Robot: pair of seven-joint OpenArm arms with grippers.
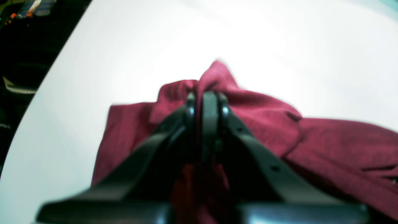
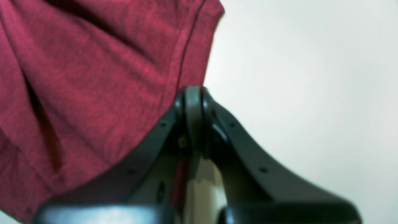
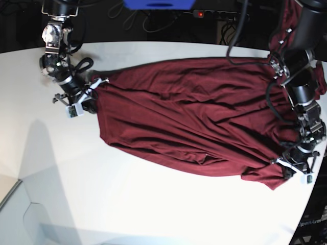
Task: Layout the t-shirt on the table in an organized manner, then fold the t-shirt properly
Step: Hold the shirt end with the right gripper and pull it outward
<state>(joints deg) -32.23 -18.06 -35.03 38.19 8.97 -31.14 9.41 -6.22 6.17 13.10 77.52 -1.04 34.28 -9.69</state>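
The t-shirt [image 3: 194, 117] was spread in wrinkles across the table [image 3: 127, 204], stretched between the two pincers. A bunched fold of cloth was pinched by the left gripper [image 1: 206, 96], its jaws pressed together, with fabric rising just beyond the tips. The hem at the opposite end was clamped by the right gripper [image 2: 192, 93], jaws closed, cloth lying to its left side.

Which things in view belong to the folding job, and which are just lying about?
Part of the job:
- t-shirt, maroon, stretched between the arms
- table, white
- left claw, shut on the t-shirt
- right claw, shut on the t-shirt's edge

Lying about:
- power strip behind the table
- blue object at the top edge
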